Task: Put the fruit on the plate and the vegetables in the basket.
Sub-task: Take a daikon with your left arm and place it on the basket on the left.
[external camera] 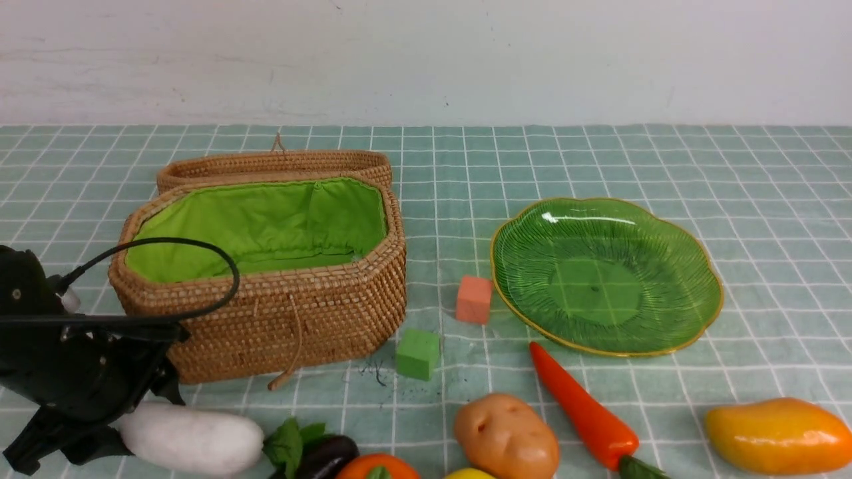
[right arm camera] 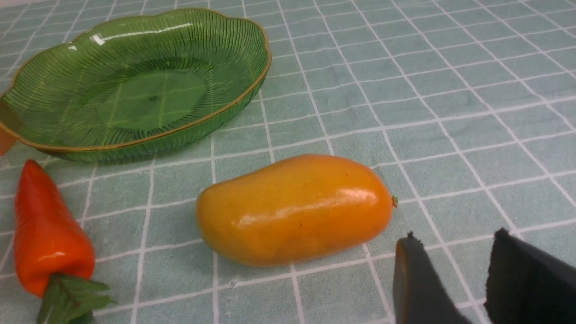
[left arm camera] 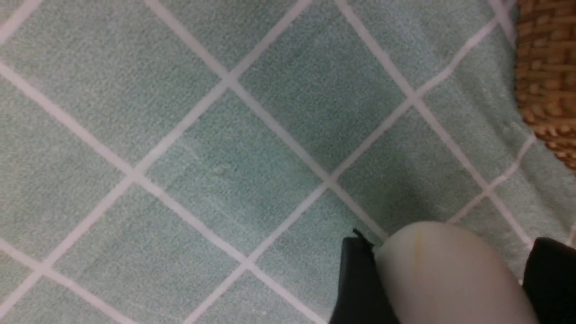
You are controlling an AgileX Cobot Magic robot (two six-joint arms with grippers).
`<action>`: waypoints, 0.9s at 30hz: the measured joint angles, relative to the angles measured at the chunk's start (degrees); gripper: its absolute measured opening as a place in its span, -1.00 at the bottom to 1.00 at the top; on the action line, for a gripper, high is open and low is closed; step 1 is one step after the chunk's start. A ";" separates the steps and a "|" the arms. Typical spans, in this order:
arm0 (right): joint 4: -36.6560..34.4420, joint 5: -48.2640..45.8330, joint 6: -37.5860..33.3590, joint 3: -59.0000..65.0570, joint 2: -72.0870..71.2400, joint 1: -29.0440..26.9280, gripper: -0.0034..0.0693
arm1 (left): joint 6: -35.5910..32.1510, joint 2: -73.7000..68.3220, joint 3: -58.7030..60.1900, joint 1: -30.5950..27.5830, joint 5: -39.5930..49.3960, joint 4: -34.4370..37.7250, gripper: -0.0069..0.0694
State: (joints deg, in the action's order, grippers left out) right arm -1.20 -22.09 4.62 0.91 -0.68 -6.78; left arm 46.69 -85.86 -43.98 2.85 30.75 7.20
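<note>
A: Radish [external camera: 193,439]?
B: Flat on the checked cloth [external camera: 466,166] at the front left, just before the basket [external camera: 279,326], leafy end beside the eggplant [external camera: 329,458]. Outside the basket.
A: Left gripper [left arm camera: 452,252]?
B: Down over the radish's rounded end, a black finger [left arm camera: 355,283] on either side. One right against the white skin; whether the other touches it too, cannot tell. Squeezing or merely straddling: cannot tell.
A: Right gripper [right arm camera: 455,243]?
B: Near one end of the mango [right arm camera: 292,209], apart from it. Fingers spread, only cloth between them; nothing held, nothing touched.
A: Rest of the fruit and vegetables?
B: All on the cloth along the front edge: persimmon [external camera: 376,468], lemon [external camera: 469,474], potato [external camera: 506,436], then carrot [external camera: 586,412] with its tip just short of the plate [external camera: 606,279]. Mango at the far right, clear of the plate.
A: And around those?
B: Basket open, lid [external camera: 273,163] tipped back behind it. Plate to the right of the basket. Pink cube [external camera: 474,299] between the two, green cube [external camera: 418,354] near the basket's front corner.
</note>
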 joint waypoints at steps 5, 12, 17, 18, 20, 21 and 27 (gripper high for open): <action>0.00 0.00 0.00 0.00 0.00 0.00 -0.24 | -0.04 4.96 0.00 0.00 0.89 0.48 0.32; 0.00 0.00 0.00 0.00 0.00 0.00 -0.24 | -1.91 15.67 -0.31 0.00 4.51 8.60 0.32; 0.00 0.00 0.00 0.00 0.00 0.00 -0.24 | -2.29 18.63 -7.23 0.00 3.06 11.78 0.32; 0.00 0.00 0.00 0.00 0.00 0.00 -0.24 | -2.36 17.24 -10.99 0.00 2.79 11.78 0.32; 0.00 0.00 0.00 0.00 0.00 0.00 -0.24 | -2.36 14.50 -15.83 0.00 2.56 11.78 0.32; 0.00 0.00 0.00 0.00 0.00 0.00 -0.24 | -2.36 14.12 -15.83 0.00 2.52 11.78 0.32; 0.00 0.00 0.00 0.00 0.00 0.00 -0.24 | 1.00 -0.62 -29.01 0.00 2.61 10.33 0.32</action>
State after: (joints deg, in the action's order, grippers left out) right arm -1.20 -22.09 4.62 0.91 -0.68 -6.78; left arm 47.69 -86.48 -72.99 2.85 33.36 17.53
